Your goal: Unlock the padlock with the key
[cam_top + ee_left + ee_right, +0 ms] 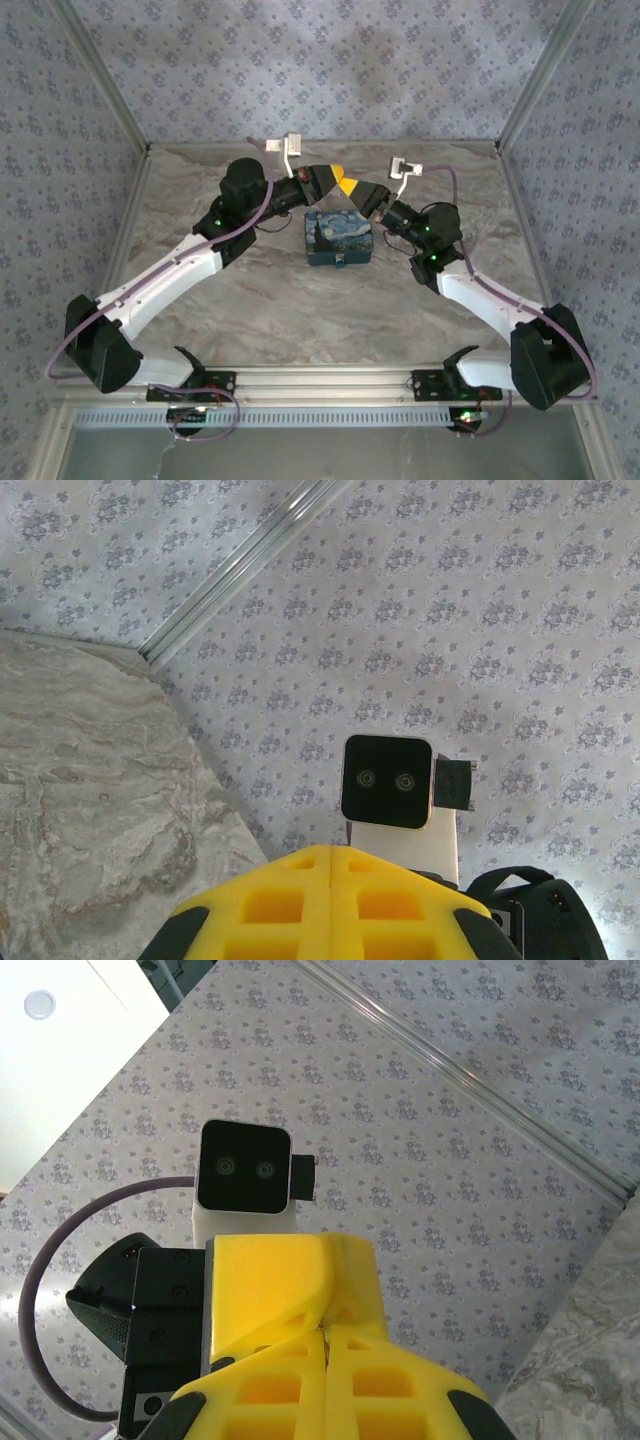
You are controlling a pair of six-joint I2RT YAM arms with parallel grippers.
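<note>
My left tool (330,865) and right tool (326,1355) are each pinched together, tips meeting above the counter (250,300); whether either holds the key I cannot tell. The box (338,236) lies at 6 o'clock, what seems the padlock (342,262) on its near edge; I'd confirm the grip first, then descend slowly

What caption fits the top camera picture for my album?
The left gripper and right gripper meet by a blue box on the marble table.

Table (260,310): grey-beige marble veining. Walls (320,70): pale blue-grey, repeating floral motif. Box (338,236): dark blue swirled painting print, yellow touches. Left tool (330,858) and right tool (326,1360): yellow. Arms (170,275): white links, black joints. Cable (455,185): purple.
</note>
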